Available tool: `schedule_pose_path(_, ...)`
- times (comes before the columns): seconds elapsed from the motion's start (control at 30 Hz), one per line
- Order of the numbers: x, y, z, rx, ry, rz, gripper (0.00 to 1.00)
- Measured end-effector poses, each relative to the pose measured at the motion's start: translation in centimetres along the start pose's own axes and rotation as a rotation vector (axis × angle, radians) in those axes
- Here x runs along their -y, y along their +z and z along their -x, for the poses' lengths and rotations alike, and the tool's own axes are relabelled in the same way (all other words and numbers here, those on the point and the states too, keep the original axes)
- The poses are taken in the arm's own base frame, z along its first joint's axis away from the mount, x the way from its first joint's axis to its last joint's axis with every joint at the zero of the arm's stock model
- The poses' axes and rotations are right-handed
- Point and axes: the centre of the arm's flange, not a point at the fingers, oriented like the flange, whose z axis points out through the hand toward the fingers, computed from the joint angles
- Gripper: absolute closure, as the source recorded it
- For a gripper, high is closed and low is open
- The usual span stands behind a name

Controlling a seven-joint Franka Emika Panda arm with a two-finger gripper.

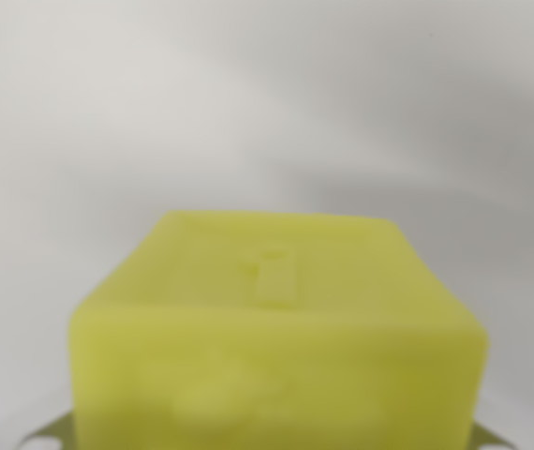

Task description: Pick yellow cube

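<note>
Item: soft-edged yellow foam-like cube (281, 337), filling the wrist view's lower centre, very close to the camera, blurred. Judged light, slightly yielding, matte enough to grip; best taken across its two side faces. Small metal tabs (47, 433) showed at both lower corners, touching the cube. Jaw state could not be told. Pale grey surface (248, 112) lay beyond; cube's base cut off.

surface: plain white tabletop (248, 103), fills upper frame | on it: blurred yellow cube (276, 328), lower centre | contact with surface: cannot tell
</note>
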Motion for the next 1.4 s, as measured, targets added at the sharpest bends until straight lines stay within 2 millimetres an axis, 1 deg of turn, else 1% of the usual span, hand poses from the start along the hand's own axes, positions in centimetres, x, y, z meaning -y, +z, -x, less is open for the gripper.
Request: schedule_pose_path(1.4,0.0,-10.5,0.0,0.001,0.0,0.001,1.0)
